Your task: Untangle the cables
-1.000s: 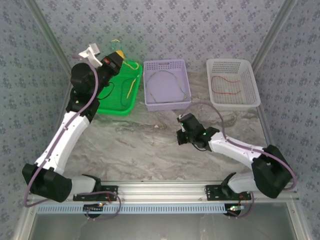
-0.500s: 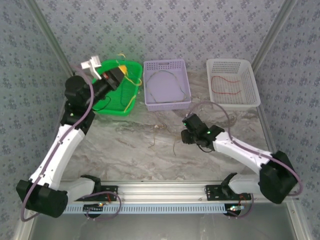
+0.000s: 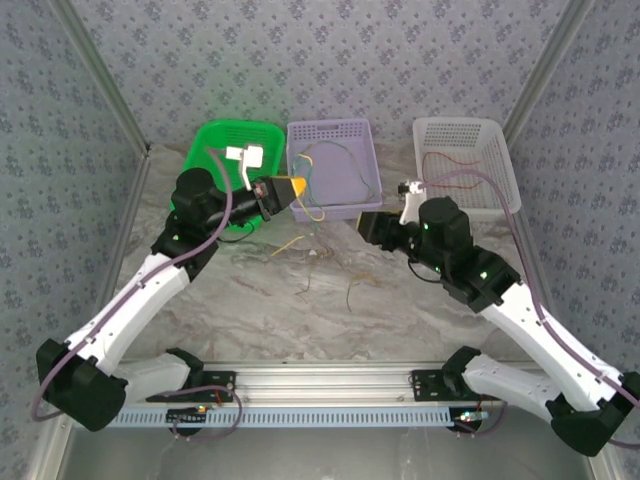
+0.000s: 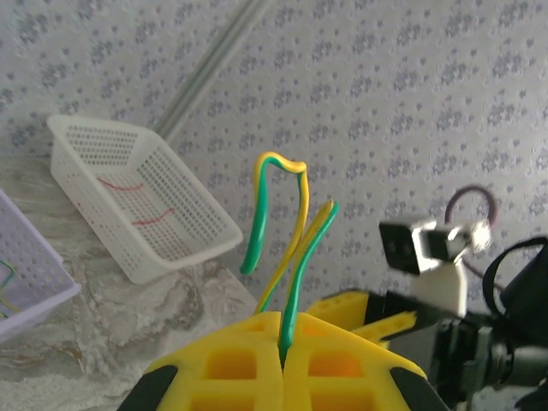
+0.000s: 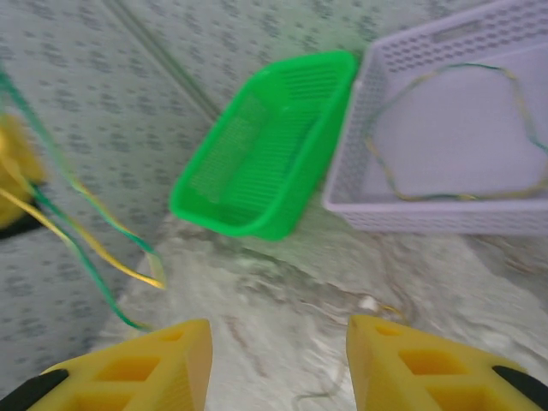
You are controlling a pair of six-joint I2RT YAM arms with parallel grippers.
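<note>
My left gripper (image 3: 298, 188) hangs over the front left corner of the purple basket (image 3: 330, 130), shut on a yellow-and-green cable (image 3: 312, 205) that dangles below it. In the left wrist view the yellow fingers (image 4: 231, 360) pinch that cable (image 4: 295, 257) tight. My right gripper (image 3: 366, 225) is raised near the purple basket's front right corner and stands open (image 5: 278, 351), nothing between its fingers. A pale thin cable (image 3: 340, 160) lies in the purple basket and a red one (image 3: 445, 160) in the white basket (image 3: 500, 170). Thin loose cables (image 3: 350, 290) lie on the table.
A green basket (image 3: 235, 135) stands at the back left, beside the purple one. The marble table (image 3: 250, 310) stretches toward the near rail. More thin wire bits (image 3: 292, 243) lie just in front of the purple basket. Patterned walls close in the back and both sides.
The left arm swung right from the green basket, carrying the yellow-green cable over the purple basket. The right gripper opened and rose toward the back; thin cables now lie on the table.
</note>
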